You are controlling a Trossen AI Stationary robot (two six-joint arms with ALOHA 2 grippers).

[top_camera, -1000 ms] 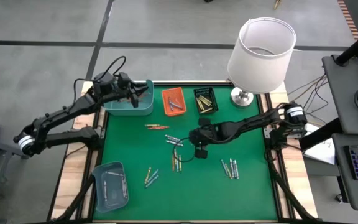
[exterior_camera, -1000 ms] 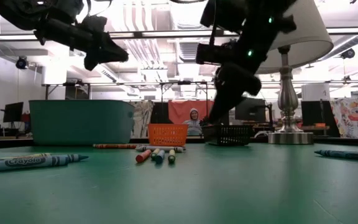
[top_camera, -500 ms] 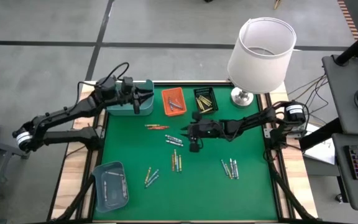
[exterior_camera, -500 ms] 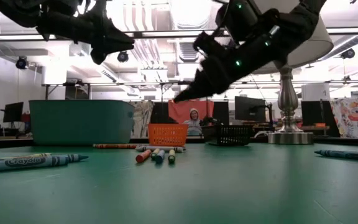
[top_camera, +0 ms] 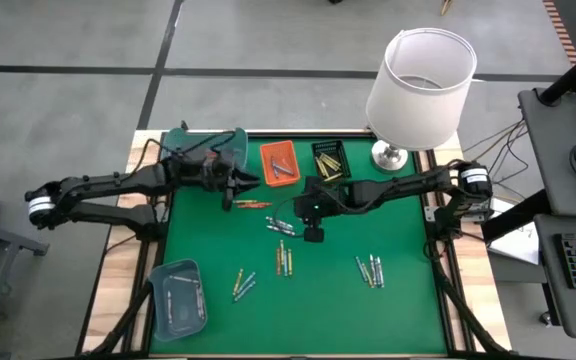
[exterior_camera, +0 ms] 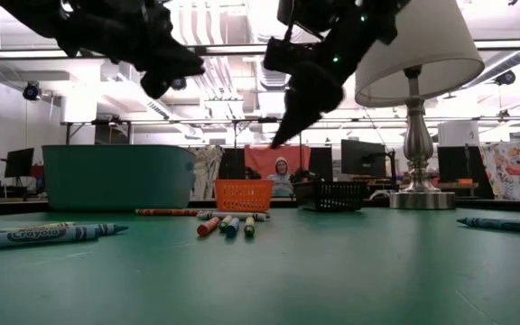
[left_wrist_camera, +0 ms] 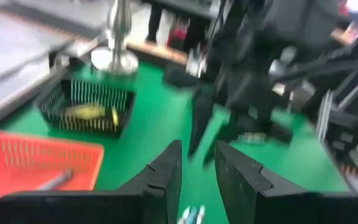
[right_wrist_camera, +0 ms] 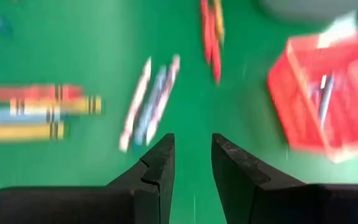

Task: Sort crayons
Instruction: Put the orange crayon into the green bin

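Both of my hands, the left hand (top_camera: 230, 186) and right hand (top_camera: 311, 214), hang parted and empty above the crayons (top_camera: 280, 227) scattered mid-surface (top_camera: 398, 300), so reaching together risks a collision scattering them.

Motion blur smears the crayons (right_wrist_camera: 148, 109) (colours still readable) and the orange tray (right_wrist_camera: 334, 99) alike.

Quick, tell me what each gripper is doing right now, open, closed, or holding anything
Left gripper: open, holding nothing, above the mat near the orange tray.
Right gripper: open, empty, over loose crayons.
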